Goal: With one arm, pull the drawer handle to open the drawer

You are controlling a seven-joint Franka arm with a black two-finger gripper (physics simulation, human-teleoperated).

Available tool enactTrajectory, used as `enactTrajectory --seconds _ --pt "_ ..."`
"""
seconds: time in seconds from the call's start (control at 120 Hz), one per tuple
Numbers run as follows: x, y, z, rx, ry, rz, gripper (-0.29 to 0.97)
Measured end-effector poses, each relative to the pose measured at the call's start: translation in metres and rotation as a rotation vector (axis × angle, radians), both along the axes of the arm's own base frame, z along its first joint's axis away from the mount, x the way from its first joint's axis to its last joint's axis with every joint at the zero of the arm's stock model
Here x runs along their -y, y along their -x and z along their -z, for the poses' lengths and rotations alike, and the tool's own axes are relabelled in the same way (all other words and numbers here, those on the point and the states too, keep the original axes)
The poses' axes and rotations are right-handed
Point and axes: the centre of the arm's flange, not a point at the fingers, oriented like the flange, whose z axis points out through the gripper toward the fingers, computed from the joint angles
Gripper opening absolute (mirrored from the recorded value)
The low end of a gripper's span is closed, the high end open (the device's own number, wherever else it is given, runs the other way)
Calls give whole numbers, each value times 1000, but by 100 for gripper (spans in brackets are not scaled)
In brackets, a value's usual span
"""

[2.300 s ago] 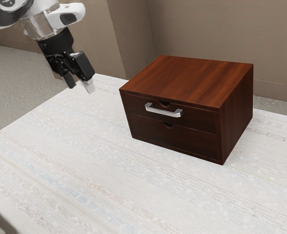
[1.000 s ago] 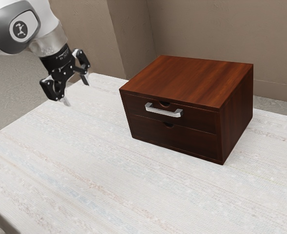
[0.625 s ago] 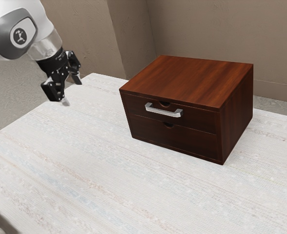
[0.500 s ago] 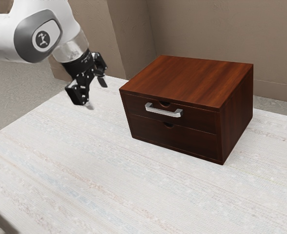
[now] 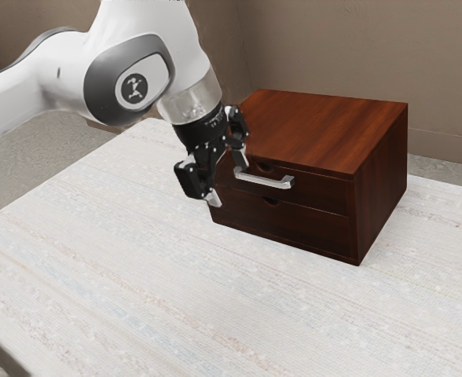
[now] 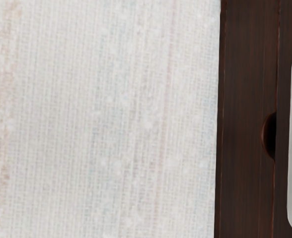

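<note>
Drawer handle (image 5: 264,180) just ahead of our gripper (image 5: 226,182); we keep it spread wide, gripping nothing; drawer (image 5: 317,189) shut; table (image 5: 137,275) beneath us.

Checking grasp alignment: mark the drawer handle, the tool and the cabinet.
drawer handle (image 5: 269,181): exterior view, middle of the silver bar.
tool (image 5: 228,183): exterior view, midway between its open fingertips.
cabinet (image 5: 325,126): exterior view, top panel.

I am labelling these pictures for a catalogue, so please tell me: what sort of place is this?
Probably a plain indoor room, in simulation: a pale table carries a small dark wooden drawer chest, with bare beige walls and a greyish floor behind.
</note>
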Motion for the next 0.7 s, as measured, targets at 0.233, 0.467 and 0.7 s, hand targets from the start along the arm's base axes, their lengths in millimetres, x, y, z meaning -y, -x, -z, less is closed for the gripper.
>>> enactTrajectory --seconds 0.233,0.467,0.7 --pt "-60 1 4 10 -22 -120 62" --pt "-9 -5 2 43 -21 -42 62" --pt "-3 -19 15 72 -9 -35 62"
